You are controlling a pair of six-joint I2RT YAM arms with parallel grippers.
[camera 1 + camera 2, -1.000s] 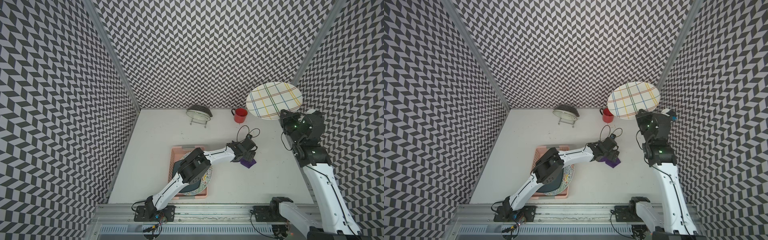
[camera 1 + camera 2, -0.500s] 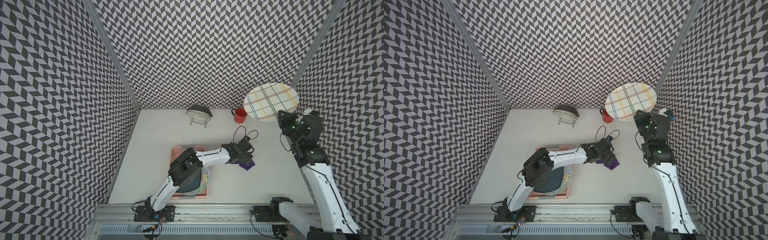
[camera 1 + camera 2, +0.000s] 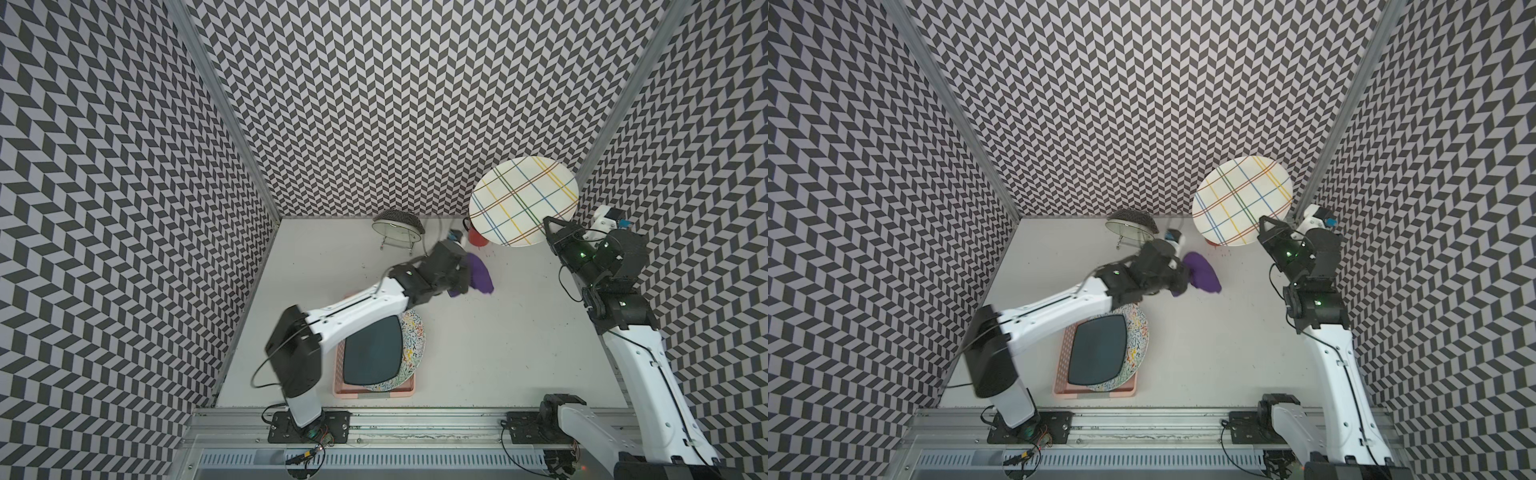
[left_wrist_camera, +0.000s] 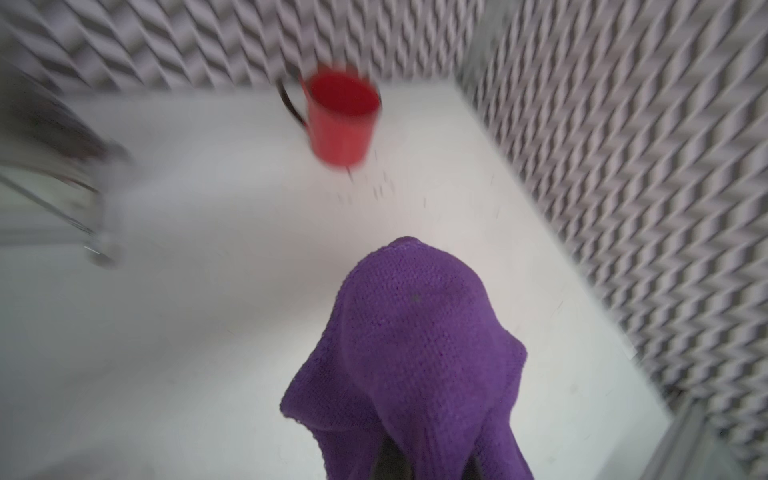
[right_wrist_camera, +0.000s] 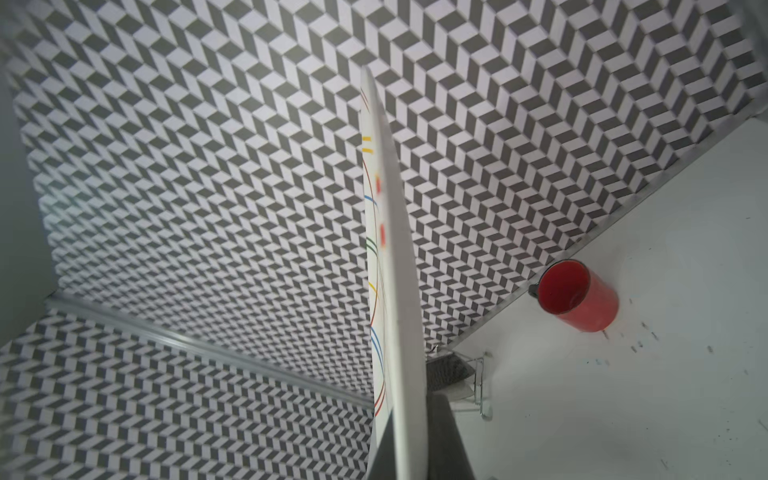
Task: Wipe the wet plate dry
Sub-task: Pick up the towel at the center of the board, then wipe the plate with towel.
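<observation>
The white tabletop (image 3: 498,332) is mostly bare in the middle, which leaves both arms room to meet there.

At the far right, the right hand (image 3: 549,227) is clamped on the near rim of the plate (image 3: 521,199) and holds it up off the tabletop, tilted so its face is turned up and leftward. That pose probably presents the whole face for wiping. The plate is round and white, crossed by thin red, green, yellow and blue lines. In the right wrist view it is edge-on and thin. No droplets or sheen can be made out, so its wetness cannot be judged.

Near left, a pink tray (image 3: 374,392) carries a speckled plate (image 3: 415,332) with a dark plate (image 3: 372,355) on top, parked out of the way.

The left hand (image 3: 462,272) sits mid-tabletop, left of the held plate and well apart from it. It is clenched on the purple cloth (image 3: 480,274), which drapes over and hides the fingers. The cloth looks like soft, looped microfibre, bunched into a rounded pad pointing toward the plate, a good shape for pressing and wiping.

A tilted bowl (image 3: 397,224) stands by the far wall. A red mug (image 4: 340,120) stands upright on the tabletop beneath the plate's left edge.
</observation>
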